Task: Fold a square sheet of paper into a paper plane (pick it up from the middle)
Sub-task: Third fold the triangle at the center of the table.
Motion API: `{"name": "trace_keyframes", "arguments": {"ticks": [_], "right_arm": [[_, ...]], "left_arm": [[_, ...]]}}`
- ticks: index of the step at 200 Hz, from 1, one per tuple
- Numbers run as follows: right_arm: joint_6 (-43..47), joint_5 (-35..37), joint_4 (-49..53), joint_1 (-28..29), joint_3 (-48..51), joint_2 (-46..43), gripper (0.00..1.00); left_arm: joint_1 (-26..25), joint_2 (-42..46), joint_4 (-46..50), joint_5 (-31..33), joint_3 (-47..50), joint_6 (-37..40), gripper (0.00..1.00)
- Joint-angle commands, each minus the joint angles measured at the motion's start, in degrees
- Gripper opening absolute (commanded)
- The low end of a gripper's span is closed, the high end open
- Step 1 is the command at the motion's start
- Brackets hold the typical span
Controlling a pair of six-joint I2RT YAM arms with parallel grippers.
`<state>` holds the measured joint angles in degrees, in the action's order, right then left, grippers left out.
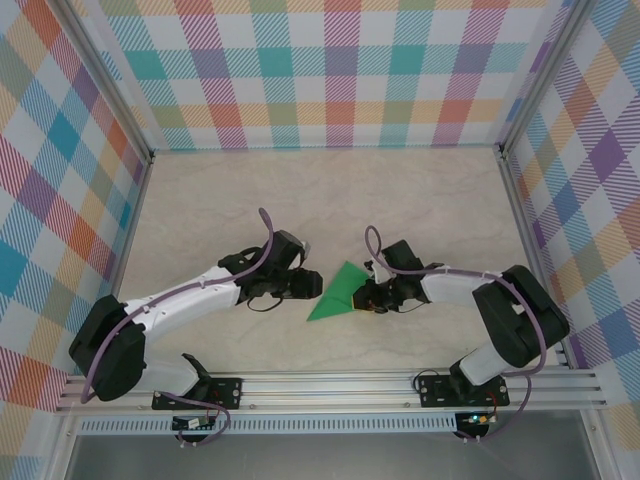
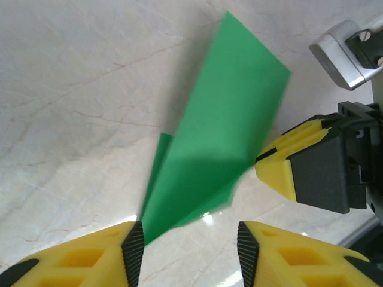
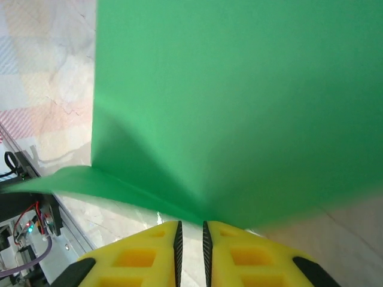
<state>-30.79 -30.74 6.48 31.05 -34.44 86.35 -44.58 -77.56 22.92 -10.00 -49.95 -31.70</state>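
Although the square sheet of paper [image 1: 335, 293] already carries a fold, it is far from a dart. It lies near the middle of the table [image 1: 250, 200] as a creased, roughly triangular shape between the two grippers. Its narrow tip points toward the near edge. From the left wrist, one long panel stands tilted up off the surface and a second layer peeks out beneath it. I judge this an early folding step: a flap has been brought over and its crease wants setting before the nose folds can be made.

The right gripper [image 3: 191, 230] is opening at the paper's edge, its yellow fingers nearly together where the crease runs in. A loose flap bows out to one side of that gripper. The left gripper [image 2: 185, 245] stands released, jaws apart and just short of the paper's lower tip, gripping nothing.

The next move likely calls for the left gripper to press or pinch along the raised panel while the right draws back from the sheet. Thin paper can swing or buckle, so a push off the crease line could skew the fold.

Both arms reach inward from their bases with elbows outward and wrists low. Their grippers face each other across the sheet, the left from the left side, the right from the right
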Motion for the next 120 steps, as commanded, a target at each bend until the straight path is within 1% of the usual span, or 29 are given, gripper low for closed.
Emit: {"name": "trace_keyframes", "arguments": {"ticks": [1,5,9,13,25,41,57,65,72,80,98,120], "right_arm": [[1.32,3.85,6.44,0.16,-1.63,-6.42,0.22],[1.12,5.21,7.24,0.15,-1.8,-7.44,0.23],[0.65,6.86,8.31,0.15,-2.01,-8.63,0.28],[0.21,8.16,9.35,0.19,-2.19,-9.59,0.3],[-1.19,11.16,10.89,0.07,-1.81,-12.96,0.33],[-4.24,11.5,9.93,0.08,0.51,-16.87,0.39],[-6.86,11.16,9.01,0.07,3.34,-20.47,0.42],[-7.82,11.4,9.19,0.11,4.47,-22.33,0.43],[-8.44,11.34,9.3,0.11,5.49,-23.97,0.45],[-9.12,11.16,9.47,0.08,6.4,-25.62,0.46],[-9.91,9.93,10.06,0.07,7.47,-28.33,0.48],[-9.57,8.96,11.16,0.07,7.63,-29.95,0.49]], "left_arm": [[-2.45,-0.73,0.28,-2.42,-0.38,0.41,0.44],[-3.04,-1.32,0.78,-1.86,-0.94,0.68,0.44],[-3.45,-1.98,1.33,-1.04,-1.42,1.01,0.44],[-3.9,-2.72,1.94,-0.24,-1.97,1.35,0.44],[-4.52,-4.99,3.31,1.76,-3.37,2.1,0.46],[-4.47,-7.94,3.42,4.46,-3.9,2.34,0.53],[-4.49,-11.07,4.35,7.43,-5.37,3.21,0.57],[-4.4,-12.36,3.8,8.01,-5.58,3.57,0.61],[-4.3,-13.71,3.46,7.71,-5.96,3.63,0.65],[-3.9,-15.48,3.32,6.78,-6.45,4.07,0.65],[-3.24,-18.37,2.82,4.98,-6.76,4.2,0.64],[-2.55,-19.36,2.28,3.11,-6.39,4.1,0.61]]}}
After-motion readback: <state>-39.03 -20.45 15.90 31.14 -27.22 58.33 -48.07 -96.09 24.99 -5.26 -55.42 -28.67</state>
